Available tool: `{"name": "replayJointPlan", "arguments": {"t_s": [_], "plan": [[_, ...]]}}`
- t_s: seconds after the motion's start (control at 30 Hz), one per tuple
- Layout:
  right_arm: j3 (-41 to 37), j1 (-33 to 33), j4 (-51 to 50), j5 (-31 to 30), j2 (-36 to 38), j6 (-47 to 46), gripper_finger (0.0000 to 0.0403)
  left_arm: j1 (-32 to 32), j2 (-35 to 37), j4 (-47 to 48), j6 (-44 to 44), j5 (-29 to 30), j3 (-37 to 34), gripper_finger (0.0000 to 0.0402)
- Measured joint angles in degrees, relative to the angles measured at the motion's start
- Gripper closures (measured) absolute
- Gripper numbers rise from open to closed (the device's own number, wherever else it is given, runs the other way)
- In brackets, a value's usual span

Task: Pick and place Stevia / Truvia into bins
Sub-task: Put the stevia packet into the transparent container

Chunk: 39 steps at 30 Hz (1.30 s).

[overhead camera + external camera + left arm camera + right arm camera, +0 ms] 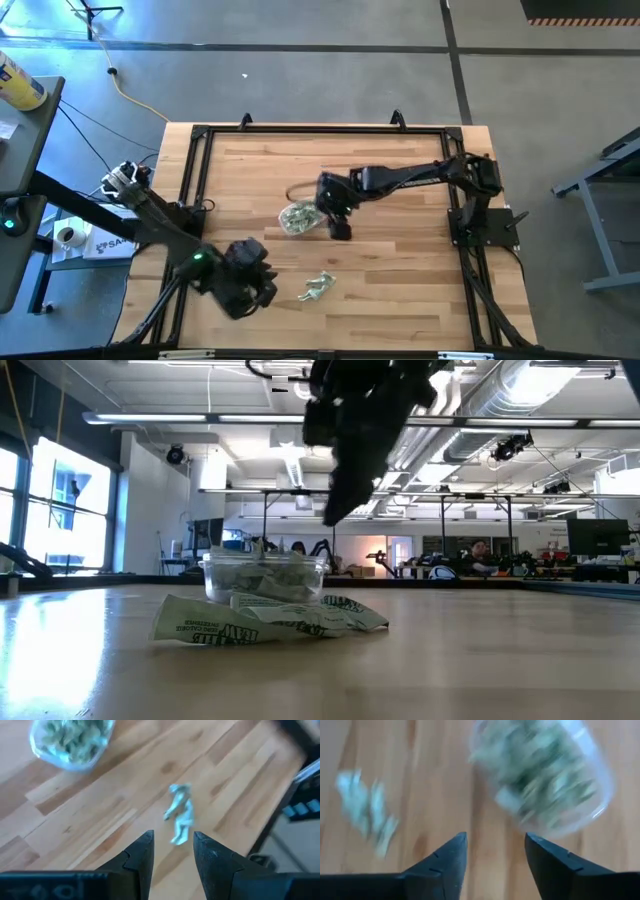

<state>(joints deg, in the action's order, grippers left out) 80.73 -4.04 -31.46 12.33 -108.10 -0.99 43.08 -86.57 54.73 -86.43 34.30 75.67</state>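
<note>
Nearest me, the left gripper (262,288) is hovering open and empty beside loose sachets (317,287) lying on the table (400,290) (a small crumpled heap). Farther back, the right gripper (338,226) is hanging open, holding nothing, just beside the sachet-filled tub (299,217).

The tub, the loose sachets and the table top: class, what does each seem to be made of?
Tub: clear, glossy plastic; the contents show through its wall.
Sachets: thin matt printed paper, probably; creased.
Table top: pale wood planks with visible grain, smooth.
</note>
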Motion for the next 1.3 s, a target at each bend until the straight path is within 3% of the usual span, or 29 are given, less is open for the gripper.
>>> {"name": "replayJointPlan", "arguments": {"t_s": [0.07, 0.17, 0.27, 0.33, 0.6, 0.77, 0.9, 1.03, 1.3], "plan": [[0.0, 2.4, -5.8, -1.5, 1.6, 2.8, 0.0207, -2.8, -0.9, -3.7, 4.5, -4.8, -2.1, 0.0231], [-0.4, 7.2, -14.9, -6.2, 4.1, 6.1, 0.0202, -6.6, -3.7, -15.1, 18.1, -10.7, -4.8, 0.0231], [-3.8, 12.5, -18.5, -11.2, 7.7, 6.0, 0.0201, -8.8, -7.4, -23.9, 34.7, -11.8, -5.4, 0.0231], [-7.8, 15.9, -18.3, -13.0, 10.7, 2.2, 0.0201, -10.4, -9.8, -25.8, 40.3, -13.2, -5.4, 0.0231], [-24.9, 26.6, -9.8, -17.9, 22.6, -23.7, 0.0199, -14.3, -14.6, -28.5, 51.4, -20.9, -5.4, 0.023], [-30.7, 31.5, -4.4, -20.6, 25.2, -35.9, 0.0181, -14.3, -17.4, -27.5, 55.4, -22.2, -5.4, 0.0189], [-31.9, 33.9, -3.7, -22.0, 24.6, -39.4, 0.0165, -14.2, -18.7, -27.9, 60.2, -22.5, -5.4, 0.0146], [-32.0, 35.1, -3.0, -24.7, 24.5, -40.0, 0.0162, -15.0, -20.1, -29.0, 62.4, -23.2, -5.4, 0.0133], [-32.0, 34.7, -1.6, -28.7, 24.5, -40.6, 0.0161, -17.2, -22.5, -31.6, 62.8, -23.6, -5.3, 0.0189]]}}
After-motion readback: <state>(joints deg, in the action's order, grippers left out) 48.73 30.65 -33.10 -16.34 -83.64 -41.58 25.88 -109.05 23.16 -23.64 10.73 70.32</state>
